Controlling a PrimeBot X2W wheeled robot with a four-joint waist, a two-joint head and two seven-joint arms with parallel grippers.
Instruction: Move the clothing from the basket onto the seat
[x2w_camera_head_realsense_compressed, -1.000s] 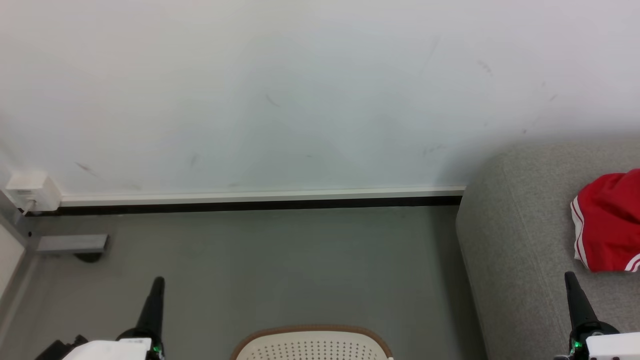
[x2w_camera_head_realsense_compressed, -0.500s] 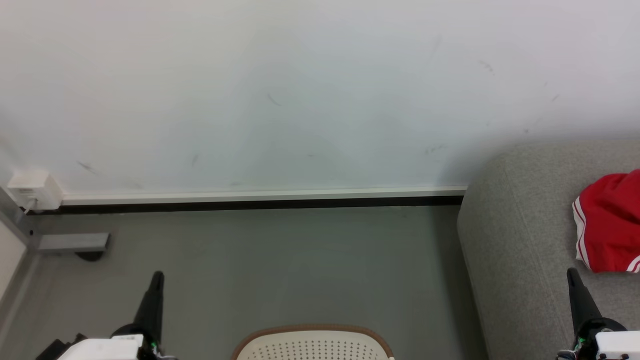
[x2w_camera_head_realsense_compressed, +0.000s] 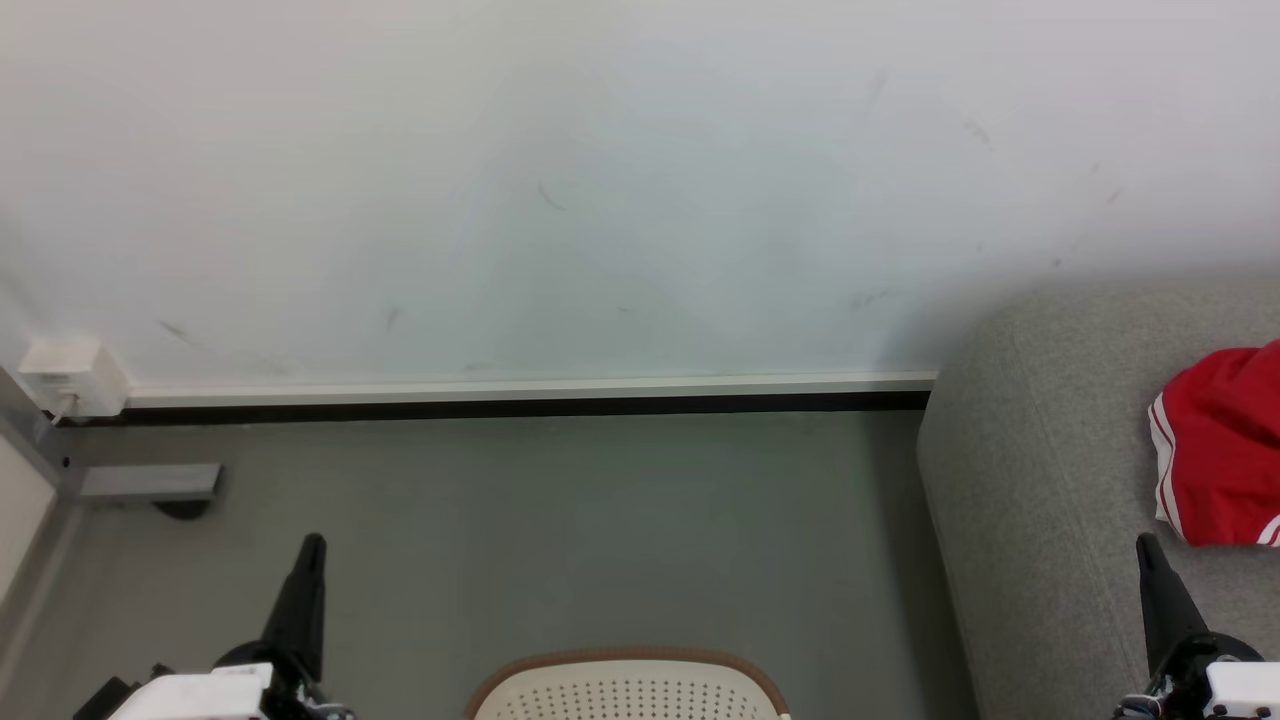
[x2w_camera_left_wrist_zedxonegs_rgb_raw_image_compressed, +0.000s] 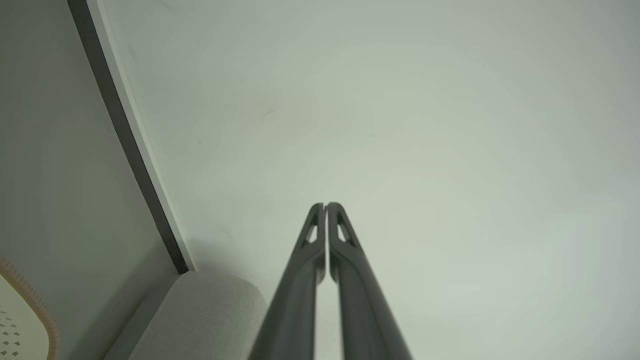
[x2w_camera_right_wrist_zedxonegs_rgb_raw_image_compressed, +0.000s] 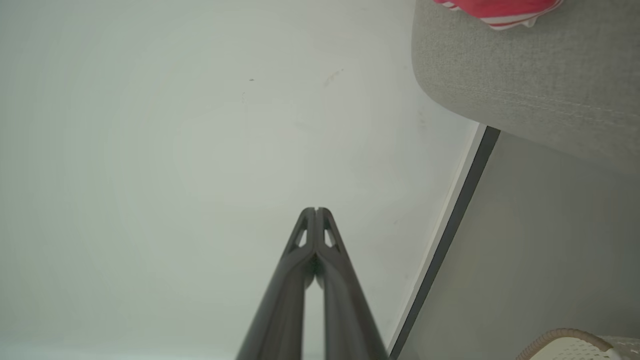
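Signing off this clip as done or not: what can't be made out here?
1. Basket inside: the head view's bottom edge cuts it off just past the far rim, so whether it is empty can't be told.
2. Red garment on the sofa: cut by the head view's right edge; the right wrist view's top edge leaves just a strip. Whole shape and any lettering unknown.

Even, soft indoor light
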